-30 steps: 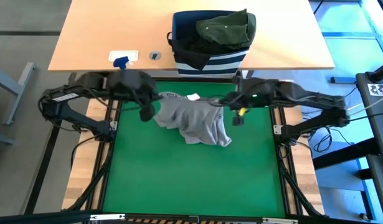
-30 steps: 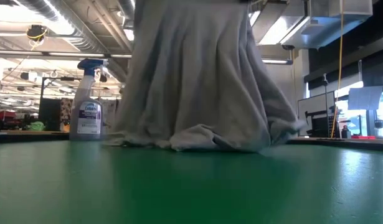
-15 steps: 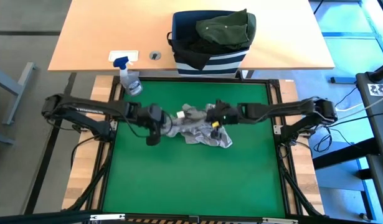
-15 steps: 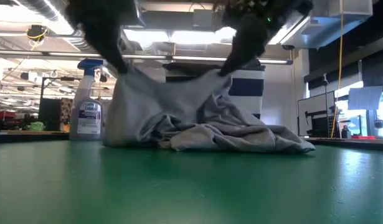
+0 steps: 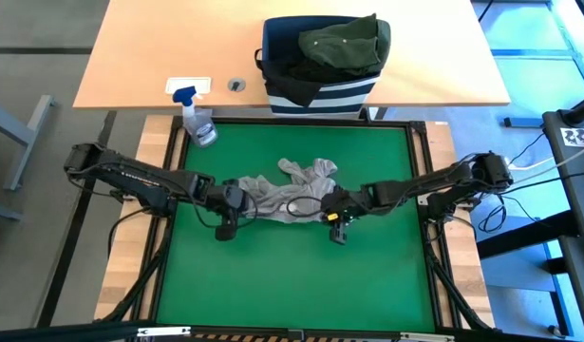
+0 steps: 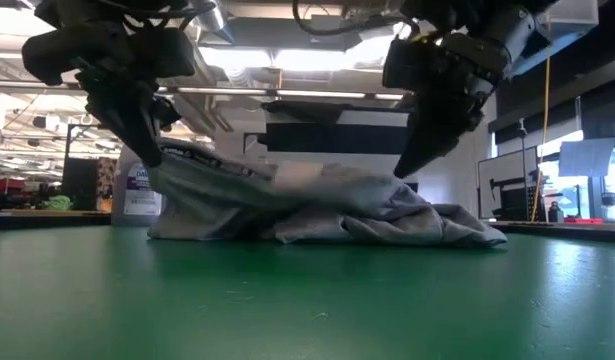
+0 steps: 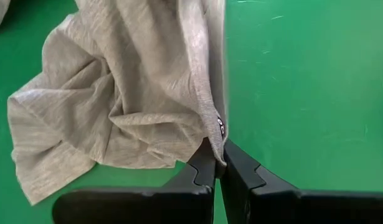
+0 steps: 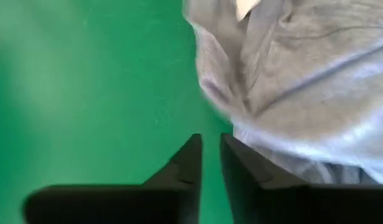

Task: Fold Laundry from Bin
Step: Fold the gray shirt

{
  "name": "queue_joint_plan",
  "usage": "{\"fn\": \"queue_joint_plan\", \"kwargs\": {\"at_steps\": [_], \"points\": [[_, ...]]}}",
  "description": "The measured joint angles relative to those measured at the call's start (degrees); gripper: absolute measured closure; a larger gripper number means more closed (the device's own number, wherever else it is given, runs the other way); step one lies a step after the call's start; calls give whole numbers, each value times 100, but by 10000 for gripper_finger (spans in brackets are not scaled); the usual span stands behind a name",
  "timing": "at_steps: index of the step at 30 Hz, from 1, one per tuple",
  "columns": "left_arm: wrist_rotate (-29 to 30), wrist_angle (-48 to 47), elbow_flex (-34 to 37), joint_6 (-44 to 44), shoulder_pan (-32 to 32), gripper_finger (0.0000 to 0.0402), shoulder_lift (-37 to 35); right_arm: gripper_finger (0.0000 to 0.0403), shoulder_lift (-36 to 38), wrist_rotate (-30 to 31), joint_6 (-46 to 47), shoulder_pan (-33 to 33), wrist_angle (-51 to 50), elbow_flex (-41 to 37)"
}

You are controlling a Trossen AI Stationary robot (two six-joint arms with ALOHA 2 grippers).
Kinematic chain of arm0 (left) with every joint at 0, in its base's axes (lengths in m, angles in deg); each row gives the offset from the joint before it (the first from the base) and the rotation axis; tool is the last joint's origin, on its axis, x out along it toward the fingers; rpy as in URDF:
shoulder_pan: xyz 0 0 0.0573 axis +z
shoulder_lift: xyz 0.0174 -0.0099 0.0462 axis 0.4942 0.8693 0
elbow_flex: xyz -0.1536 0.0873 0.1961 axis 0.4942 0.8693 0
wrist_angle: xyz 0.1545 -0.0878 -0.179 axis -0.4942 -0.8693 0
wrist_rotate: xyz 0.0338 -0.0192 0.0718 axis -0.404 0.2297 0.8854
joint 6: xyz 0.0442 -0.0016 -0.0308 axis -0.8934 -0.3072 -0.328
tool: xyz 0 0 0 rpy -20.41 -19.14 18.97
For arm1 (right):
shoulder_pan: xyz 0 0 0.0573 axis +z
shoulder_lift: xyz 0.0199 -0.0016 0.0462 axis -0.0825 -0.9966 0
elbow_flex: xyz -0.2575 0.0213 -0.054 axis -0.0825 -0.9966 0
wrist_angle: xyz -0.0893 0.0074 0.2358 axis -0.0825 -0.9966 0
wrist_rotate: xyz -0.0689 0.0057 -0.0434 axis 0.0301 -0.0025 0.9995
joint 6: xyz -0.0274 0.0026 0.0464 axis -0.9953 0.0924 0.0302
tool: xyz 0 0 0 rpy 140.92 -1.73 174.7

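**Grey garment laid on the green mat, two more left in the bin**

The rectangular navy fabric bin [image 5: 320, 59] with white stripes around its lower part stood on the pale wooden tabletop [image 5: 149, 52] beyond the mat. A crumpled dark olive green garment [image 5: 347, 43] filled most of its opening and lay over its rim, and a black garment [image 5: 290, 59] showed beneath it on the side nearer the left arm.

The light grey soft cloth garment [image 5: 290, 195] lay in a low, rumpled heap on the green mat [image 5: 292, 275], stretched between the two arms, with a bunched part reaching toward the bin. Its folds were loose and uneven, and it was not flattened.

The left gripper [image 7: 217, 163] was closed on an edge of the grey garment, its two dark fingers pinched together on the hem just above the mat. The right gripper [image 8: 210, 147] hung at the other end of the heap; its fingers stood a narrow gap apart with only green mat seen between them, and the cloth lay just beside them, not held.

A clear spray bottle [image 5: 198, 122] with a blue nozzle stood at the mat's far corner on the left arm's side. In the low view, a workshop hall with ceiling lights and ducts spread behind the table.
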Motion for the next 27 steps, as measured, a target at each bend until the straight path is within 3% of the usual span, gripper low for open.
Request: {"fn": "queue_joint_plan", "kwargs": {"at_steps": [6,11,13,21,27], "points": [[44,-67,-2,213,-23,397,-4,234,451,-95,-795,3,-1658,931],[208,5,-2,357,-21,397,-4,192,376,1200,-2132,-136,-1097,1119],[208,26,-2,352,-21,397,-4,188,150,1251,-2494,-378,-754,1085],[208,50,-2,334,-18,397,-4,187,-711,-8,-2876,-1497,-167,1247],[199,49,-2,331,-18,397,-4,187,-1183,-1400,-3151,-1975,-649,1273]]}}
